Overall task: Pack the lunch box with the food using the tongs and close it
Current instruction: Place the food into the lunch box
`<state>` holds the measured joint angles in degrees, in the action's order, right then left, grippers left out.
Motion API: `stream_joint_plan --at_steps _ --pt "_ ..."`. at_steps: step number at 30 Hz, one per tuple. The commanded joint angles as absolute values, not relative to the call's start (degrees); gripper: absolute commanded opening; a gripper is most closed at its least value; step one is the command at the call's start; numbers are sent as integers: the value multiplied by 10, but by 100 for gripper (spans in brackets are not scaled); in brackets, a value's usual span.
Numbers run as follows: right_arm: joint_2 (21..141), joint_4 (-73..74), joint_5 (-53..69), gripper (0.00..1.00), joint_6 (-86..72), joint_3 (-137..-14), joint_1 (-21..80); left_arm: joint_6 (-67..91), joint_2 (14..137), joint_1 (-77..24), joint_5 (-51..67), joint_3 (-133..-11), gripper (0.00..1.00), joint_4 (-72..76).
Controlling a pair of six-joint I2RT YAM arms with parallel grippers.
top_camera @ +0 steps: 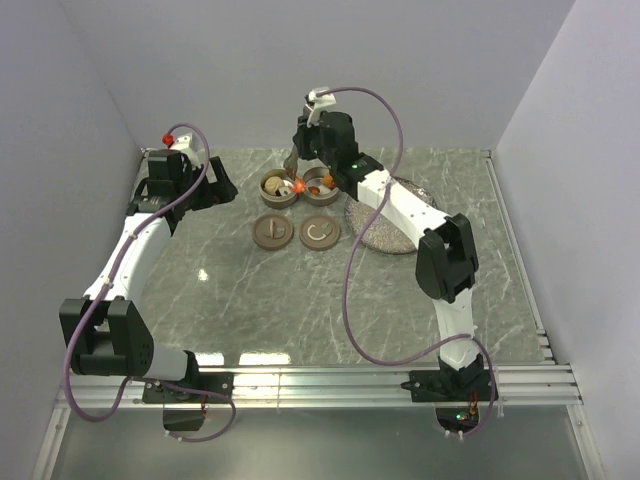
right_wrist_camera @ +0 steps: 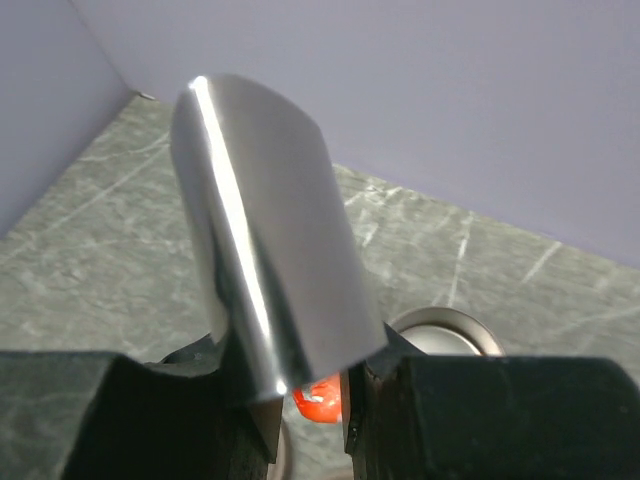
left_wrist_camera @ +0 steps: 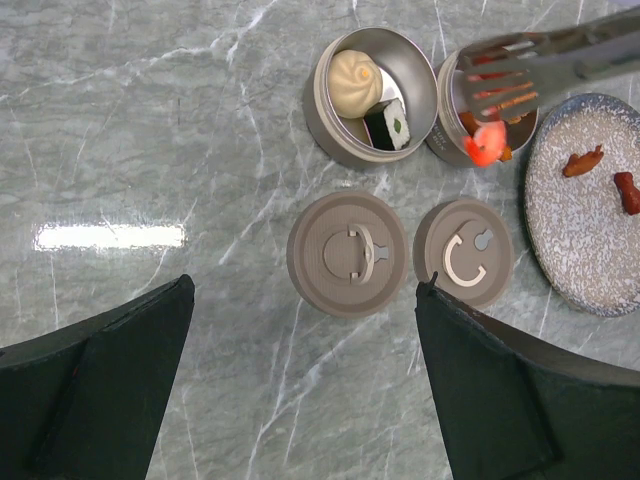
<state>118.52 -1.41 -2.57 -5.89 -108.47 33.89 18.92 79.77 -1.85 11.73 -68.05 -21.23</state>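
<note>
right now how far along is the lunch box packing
Done: a bun and a dark roll sit in the left tin, orange-red bits in the right tin. In hand: the right end effector grips the tongs, which hold a red piece over the gap between the tins. Left: two bits on the plate to move, then both lids, lying on the table, to fit.

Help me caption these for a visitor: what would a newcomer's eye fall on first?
First, the bright orange-red bit of food, pinched in the slim grey metal tongs that the right gripper holds up by the right-hand open round metal tin. Next, the beige round bun beside a dark block in the left-hand tin. In front lie two round grey lids, flat on the marbled table.
</note>
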Motion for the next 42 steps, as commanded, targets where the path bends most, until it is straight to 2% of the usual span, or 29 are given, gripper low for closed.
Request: stream_joint_plan --at_steps 1,13,17,21,24,35,42 --pt "1198 -64 -21 23 -89 -1143 346 185 787 -17 126 -676 99 -194" --pt "1269 -70 -18 25 -104 -1197 359 182 796 -17 122 -673 99 -195" --pt "1278 -72 -21 33 -101 -1205 358 180 799 -18 120 -675 99 -195" --pt "1278 -72 -23 45 -97 -1205 357 180 803 -17 120 -676 99 -195" --pt "1276 -71 -24 48 -94 -1207 357 180 806 -18 122 -677 99 -194" --pt "1251 -71 -52 49 -80 -1223 352 180 801 -17 121 -674 99 -192" --pt "1165 -79 -78 48 -70 -1169 310 184 797 -17 123 -670 99 -184"
